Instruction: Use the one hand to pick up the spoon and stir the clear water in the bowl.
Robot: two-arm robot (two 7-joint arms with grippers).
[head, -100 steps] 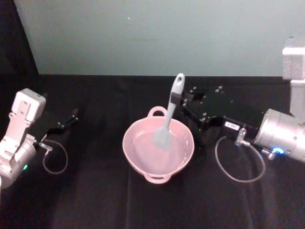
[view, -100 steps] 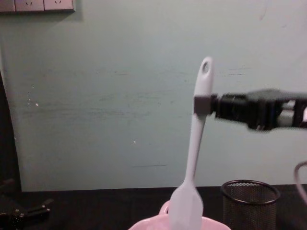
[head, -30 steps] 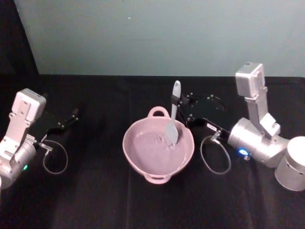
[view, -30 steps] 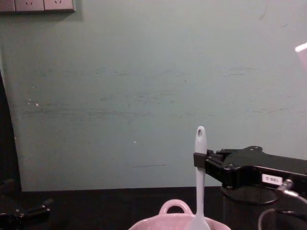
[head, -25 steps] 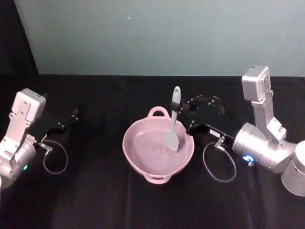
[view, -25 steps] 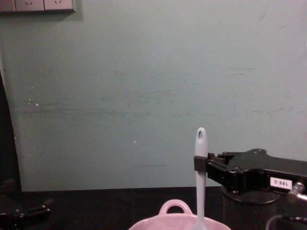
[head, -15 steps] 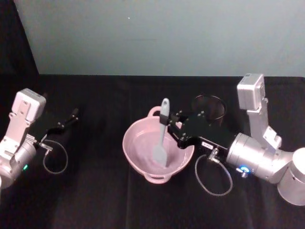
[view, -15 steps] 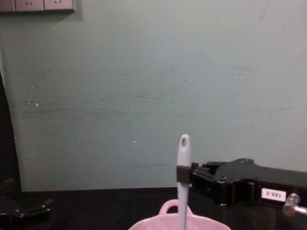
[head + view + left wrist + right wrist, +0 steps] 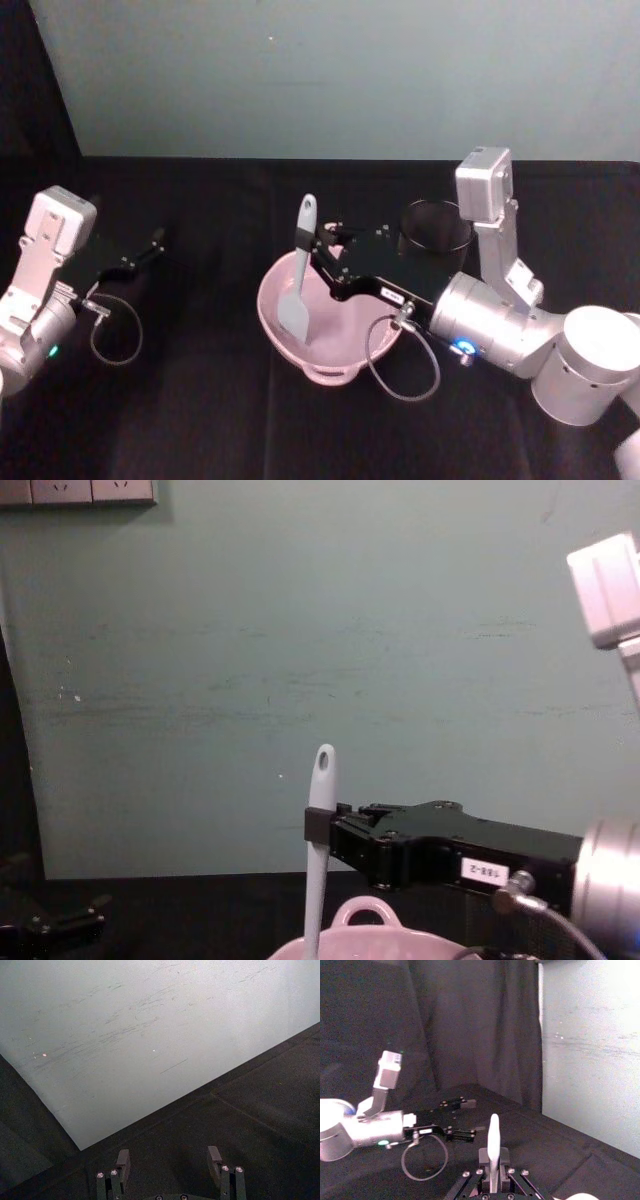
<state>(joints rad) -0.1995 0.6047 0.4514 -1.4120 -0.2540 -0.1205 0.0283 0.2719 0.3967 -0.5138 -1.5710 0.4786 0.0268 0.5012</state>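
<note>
Stirring position: right gripper (image 9: 314, 246), reaching from the right over the bowl (image 9: 325, 374), pinches the spoon (image 9: 300, 272) just below its holed end, and the blade stands in the bowl's left half. Black mesh cup (image 9: 435, 228) sits behind the bowl, partly hidden by the right arm. Left gripper (image 9: 150, 246) rests at the left of the black table (image 9: 200, 400), fingers spread. White label (image 9: 482, 870) on the right gripper reads 188-2, upside down.

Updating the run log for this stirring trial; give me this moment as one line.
right gripper: shut on spoon handle | spoon blade: inside bowl, left side | left gripper: open, parked far left
</note>
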